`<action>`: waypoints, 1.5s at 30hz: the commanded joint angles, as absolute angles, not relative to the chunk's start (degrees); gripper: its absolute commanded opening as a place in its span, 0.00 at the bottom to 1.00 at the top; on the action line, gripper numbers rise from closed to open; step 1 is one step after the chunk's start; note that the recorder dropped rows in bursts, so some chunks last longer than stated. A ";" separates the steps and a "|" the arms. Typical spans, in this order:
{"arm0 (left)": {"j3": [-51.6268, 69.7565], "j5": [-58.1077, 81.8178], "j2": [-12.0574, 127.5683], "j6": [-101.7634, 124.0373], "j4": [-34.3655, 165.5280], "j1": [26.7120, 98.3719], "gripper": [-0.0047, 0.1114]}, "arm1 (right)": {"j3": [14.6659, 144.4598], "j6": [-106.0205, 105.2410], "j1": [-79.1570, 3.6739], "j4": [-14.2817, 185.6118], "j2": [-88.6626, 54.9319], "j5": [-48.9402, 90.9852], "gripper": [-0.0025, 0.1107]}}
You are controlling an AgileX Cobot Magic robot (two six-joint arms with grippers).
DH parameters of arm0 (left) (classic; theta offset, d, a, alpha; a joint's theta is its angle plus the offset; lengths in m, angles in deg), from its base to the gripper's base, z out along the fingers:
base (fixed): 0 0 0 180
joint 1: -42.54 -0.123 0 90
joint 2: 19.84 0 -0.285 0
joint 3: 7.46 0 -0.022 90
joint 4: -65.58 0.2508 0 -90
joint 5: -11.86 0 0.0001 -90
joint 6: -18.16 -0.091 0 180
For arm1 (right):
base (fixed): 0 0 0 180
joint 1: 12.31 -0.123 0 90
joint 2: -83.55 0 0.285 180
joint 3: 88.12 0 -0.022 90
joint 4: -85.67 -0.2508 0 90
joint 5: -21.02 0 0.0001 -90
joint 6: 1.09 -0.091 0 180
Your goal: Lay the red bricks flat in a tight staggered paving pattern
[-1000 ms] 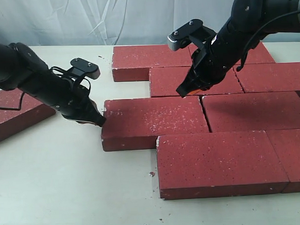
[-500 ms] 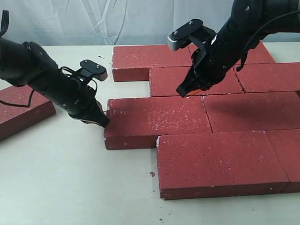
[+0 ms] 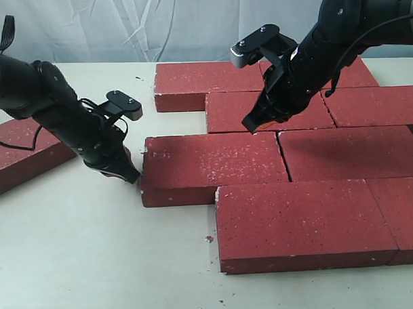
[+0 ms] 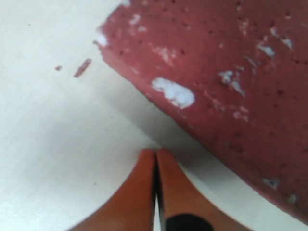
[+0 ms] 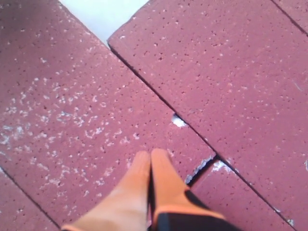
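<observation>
Several red bricks lie flat in staggered rows on the right of the exterior view. The left brick of the third row (image 3: 213, 164) has its left end facing my left gripper (image 3: 131, 176), which is shut and empty, low over the table and a small gap away from that end. In the left wrist view the closed orange fingertips (image 4: 150, 161) point at that brick's chipped end (image 4: 231, 72). My right gripper (image 3: 255, 126) is shut and empty, its tips (image 5: 150, 155) at a speckled brick (image 5: 72, 120) beside a chipped seam with the neighbouring brick (image 5: 216, 72).
One loose red brick (image 3: 23, 151) lies apart at the far left edge, behind my left arm. The pale table (image 3: 94, 253) is bare to the left of and in front of the paving. A small crumb (image 3: 209, 239) lies beside the front brick (image 3: 300, 222).
My left gripper moved right against the brick's left end, then drew back left and slightly down. The brick nudged right a little and settled back. The right arm stayed still.
</observation>
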State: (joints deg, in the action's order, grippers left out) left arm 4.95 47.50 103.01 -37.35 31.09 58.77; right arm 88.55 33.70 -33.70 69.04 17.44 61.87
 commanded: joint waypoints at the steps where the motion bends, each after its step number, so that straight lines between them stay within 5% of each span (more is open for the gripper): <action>1: 5.01 46.71 101.57 -36.91 31.92 57.94 0.04 | 88.35 33.74 -33.42 68.88 16.95 61.23 0.01; 16: 5.01 46.94 90.54 -35.15 28.83 53.42 0.04 | 88.35 33.74 -33.77 65.68 16.95 59.41 0.01; 22: 3.11 22.88 90.54 -36.29 16.39 53.42 0.04 | 88.35 33.74 -34.02 65.46 16.95 58.73 0.01; 28: 1.15 22.59 89.64 -34.04 33.13 49.93 0.04 | 88.35 33.74 -34.02 64.86 16.95 60.06 0.01; 39: -5.57 46.96 89.93 9.07 74.30 30.48 0.04 | 88.35 35.23 -34.02 64.51 16.95 59.67 0.01; 45: -5.95 57.82 90.66 13.38 78.76 22.57 0.04 | 88.35 35.23 -34.02 64.51 16.95 59.11 0.01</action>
